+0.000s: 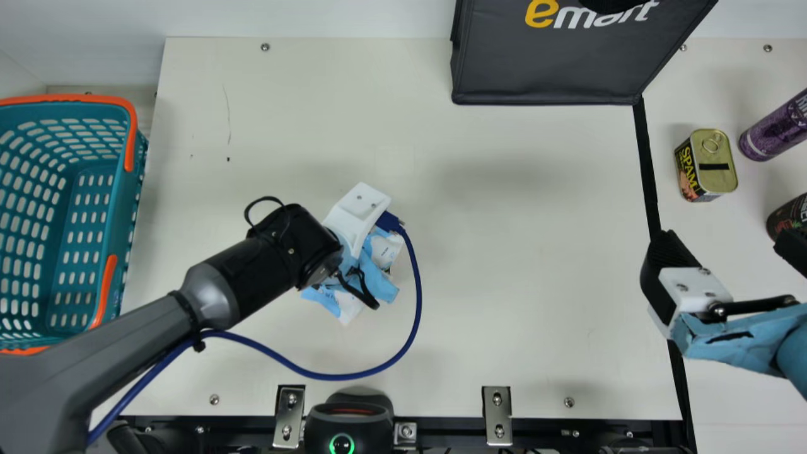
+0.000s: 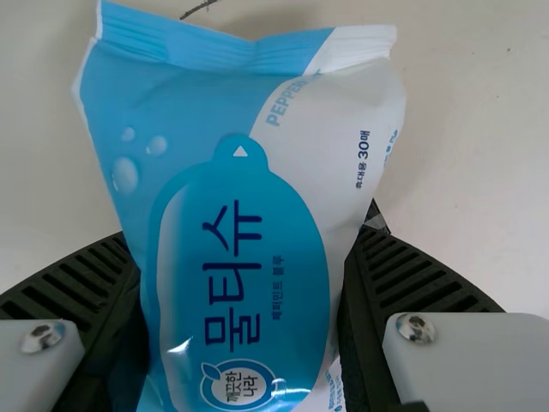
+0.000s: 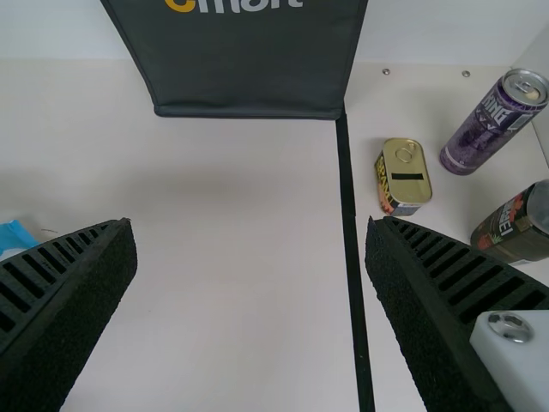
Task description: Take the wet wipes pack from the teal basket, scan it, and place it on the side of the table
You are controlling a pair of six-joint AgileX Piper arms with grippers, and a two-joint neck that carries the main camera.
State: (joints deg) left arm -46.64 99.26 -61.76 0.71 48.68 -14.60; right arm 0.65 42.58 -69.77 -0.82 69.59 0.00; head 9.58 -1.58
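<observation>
Pinching the wet wipes pack (image 2: 214,172) by its sides, the left gripper (image 2: 244,245) had it mid-table, out of the teal basket (image 1: 120,208). Broad face uncovered — handy, I judged, for showing a code to the scanner (image 1: 348,413) at the table's (image 1: 504,252) edge. Right gripper (image 3: 250,225) spread, holding nothing. Tin (image 1: 714,165) and cans (image 3: 493,124) stood beyond the black strip (image 1: 647,164) — likely keeping scanned goods apart.

main view high above table (image 1: 504,284)

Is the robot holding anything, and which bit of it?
The left pincer has the wipes by both long sides. The right pincer is open, holding nothing.
</observation>
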